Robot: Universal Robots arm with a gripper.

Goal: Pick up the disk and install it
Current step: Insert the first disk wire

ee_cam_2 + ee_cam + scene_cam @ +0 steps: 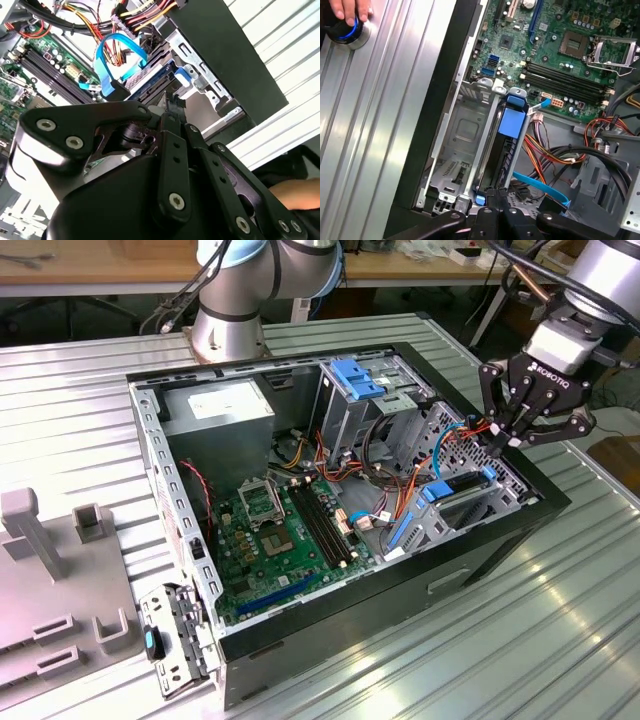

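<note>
The disk [457,490] stands on edge in a bay at the open computer case's corner, on the exterior view's right. Its blue carrier [512,121] faces up in the first wrist view, with the dark body [506,155] below it. In the second wrist view the disk [152,80] lies just beyond the fingertips. My gripper [509,437] hovers just above the bay's outer end with its fingers pinched together. I see nothing between the fingers [492,196]. They sit close to the disk's end; contact is unclear.
The case [500,540] holds a green motherboard [275,530], a grey power-supply box [220,410], a tall cage with a blue top [358,375] and cable bundles [555,155]. A blue data cable [112,55] loops beside the bay. A person's hand [347,12] rests on a blue-ringed button.
</note>
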